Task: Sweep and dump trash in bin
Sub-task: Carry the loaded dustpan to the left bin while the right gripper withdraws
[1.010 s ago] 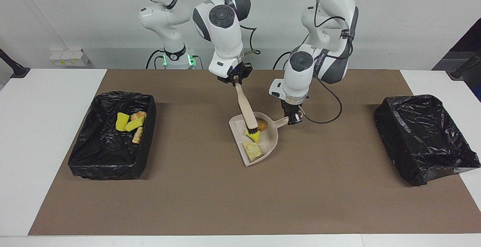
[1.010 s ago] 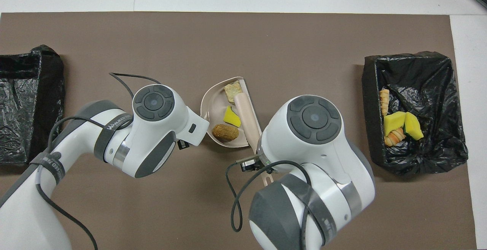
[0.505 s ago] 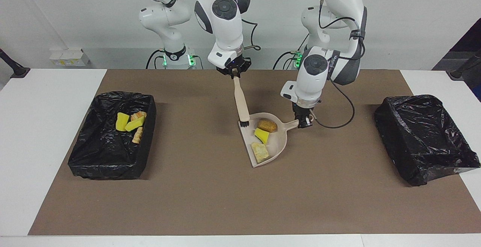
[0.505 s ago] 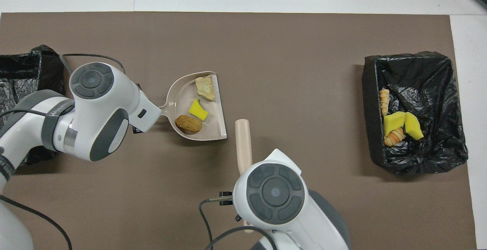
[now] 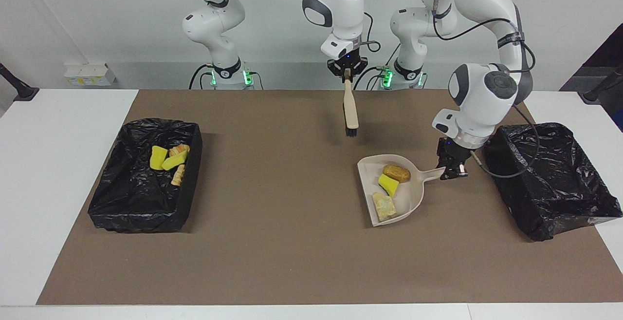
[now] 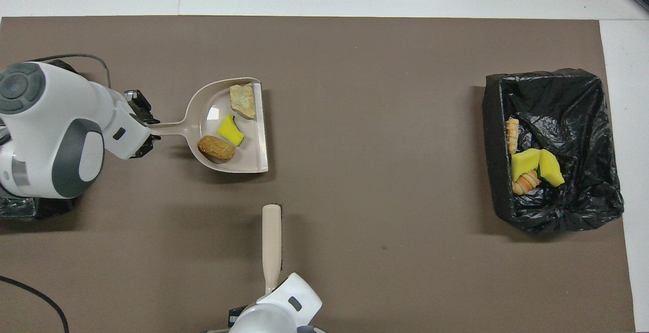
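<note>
The left gripper (image 5: pixel 451 170), clamped on the dustpan (image 5: pixel 392 194) handle, has swung it from mid-table toward the empty bin (image 5: pixel 555 178) just beside it, handle pointing binward, three scraps (image 5: pixel 389 184) aboard, while the right gripper (image 5: pixel 347 70), shut on the brush (image 5: pixel 350 110), has drawn back clear.

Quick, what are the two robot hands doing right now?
Left gripper: shut on the dustpan handle, beside the bin.
Right gripper: shut on the brush, held above the mat.

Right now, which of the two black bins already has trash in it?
The bin at the right arm's end of the table: yellow and tan scraps lie inside. The bin at the left arm's end shows only black liner.
</note>
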Tool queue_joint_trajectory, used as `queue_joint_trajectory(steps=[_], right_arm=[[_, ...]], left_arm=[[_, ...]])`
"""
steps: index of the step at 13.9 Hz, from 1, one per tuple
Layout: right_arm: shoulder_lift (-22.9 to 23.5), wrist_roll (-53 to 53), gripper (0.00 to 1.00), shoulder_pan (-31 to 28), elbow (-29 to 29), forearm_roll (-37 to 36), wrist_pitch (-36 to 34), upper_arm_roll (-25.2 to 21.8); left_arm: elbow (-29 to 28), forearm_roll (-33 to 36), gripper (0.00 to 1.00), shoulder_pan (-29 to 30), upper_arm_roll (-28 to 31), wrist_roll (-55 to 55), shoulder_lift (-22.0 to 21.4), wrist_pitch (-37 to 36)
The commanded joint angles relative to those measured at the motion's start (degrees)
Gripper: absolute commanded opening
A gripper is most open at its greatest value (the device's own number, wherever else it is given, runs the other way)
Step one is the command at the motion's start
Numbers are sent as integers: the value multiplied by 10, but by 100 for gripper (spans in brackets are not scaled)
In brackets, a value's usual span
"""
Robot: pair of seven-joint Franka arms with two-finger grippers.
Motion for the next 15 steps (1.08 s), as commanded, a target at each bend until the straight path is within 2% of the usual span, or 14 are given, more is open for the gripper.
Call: queue_joint_trajectory(steps=[1, 4, 6, 8, 11, 13, 15], right_arm=[[37, 66, 0, 32, 0, -35, 36, -3], [31, 57, 0, 35, -28, -35, 44, -2], [31, 51, 0, 35, -45, -35, 82, -2], [32, 22, 0, 34, -48, -30, 92, -3], [31, 4, 0, 30, -55, -26, 93, -3], [35, 4, 0, 27, -55, -24, 104, -3], [37, 5, 0, 24, -56, -23, 112, -3]], left_arm=[[10, -56, 0, 5, 33, 75, -5, 0], [35, -127, 0, 10, 69, 165, -1, -22], [87, -120, 0, 12, 87, 174, 0, -83], [143, -118, 0, 13, 118, 197, 13, -153], [183, -118, 0, 13, 182, 219, 14, -243], [209, -113, 0, 13, 228, 226, 14, -277], [239, -61, 0, 14, 258, 244, 14, -285]])
